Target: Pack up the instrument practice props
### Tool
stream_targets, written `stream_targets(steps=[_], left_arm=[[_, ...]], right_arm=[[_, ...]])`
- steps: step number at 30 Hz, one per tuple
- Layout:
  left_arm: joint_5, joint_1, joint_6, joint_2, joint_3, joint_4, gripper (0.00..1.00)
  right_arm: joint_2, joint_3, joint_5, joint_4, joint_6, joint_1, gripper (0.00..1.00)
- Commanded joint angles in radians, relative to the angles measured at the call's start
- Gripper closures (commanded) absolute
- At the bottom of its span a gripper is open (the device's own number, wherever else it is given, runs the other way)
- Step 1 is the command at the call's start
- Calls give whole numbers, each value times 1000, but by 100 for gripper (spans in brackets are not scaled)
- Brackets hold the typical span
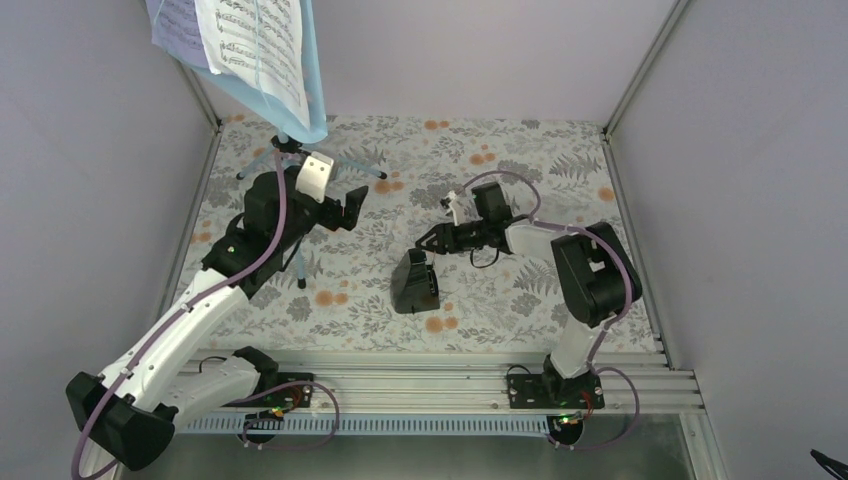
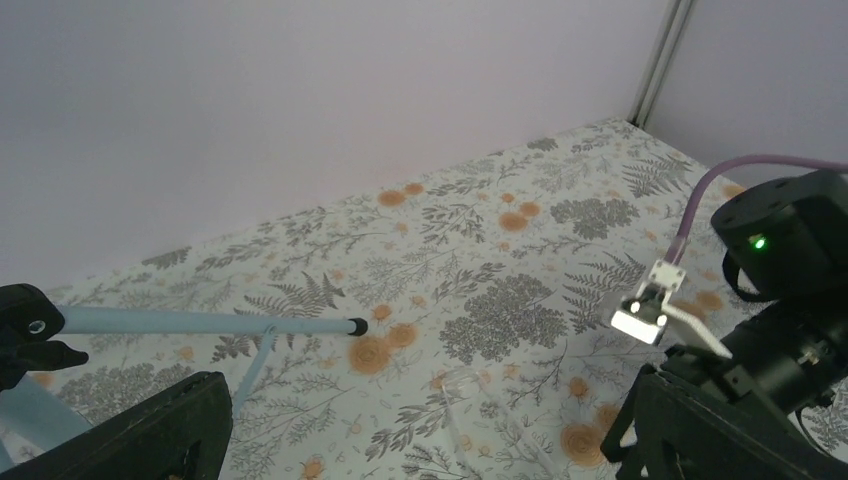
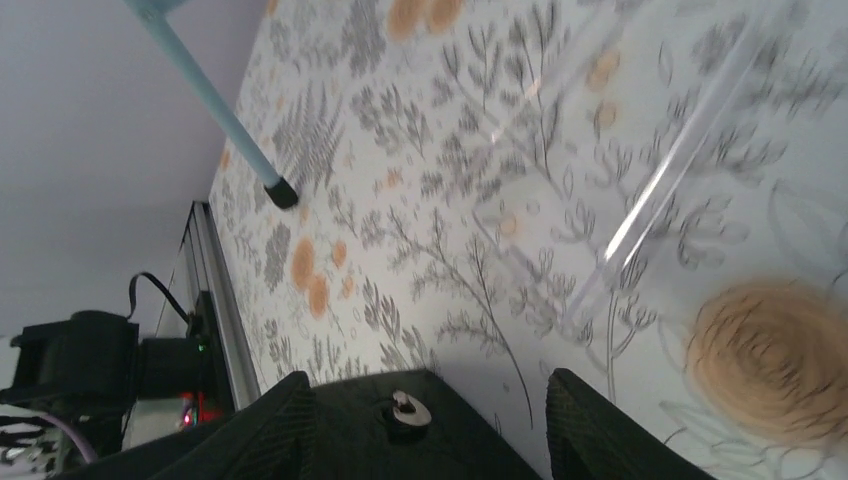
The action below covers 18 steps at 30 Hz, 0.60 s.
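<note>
The small black pyramid-shaped metronome (image 1: 413, 283) sits near the middle of the floral table cover (image 1: 520, 160). The right gripper (image 3: 430, 390) is spread apart, one finger on each side of it, probably to pinch it. The light blue music stand (image 1: 312, 95) with white and lavender sheet-music pages (image 1: 250, 45) stands far left, its top cut off. The left gripper (image 2: 425, 410) hangs wide apart and empty near its thin tripod leg (image 2: 200, 322). A faint transparent edge (image 3: 650, 200) is hard to identify.
</note>
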Motion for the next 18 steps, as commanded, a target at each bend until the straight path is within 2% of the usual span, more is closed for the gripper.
stream_targets(steps=[1, 8, 13, 18], left_arm=[[14, 4, 13, 7, -4, 18, 0], [20, 3, 12, 15, -3, 17, 0], [22, 4, 10, 17, -3, 19, 0], [27, 4, 8, 21, -2, 18, 0]], right_arm=[[46, -6, -35, -51, -25, 17, 49], [-17, -150, -66, -37, -21, 26, 62], [-160, -303, -68, -11, 6, 35, 64], [-307, -400, 9, -21, 50, 35, 64]])
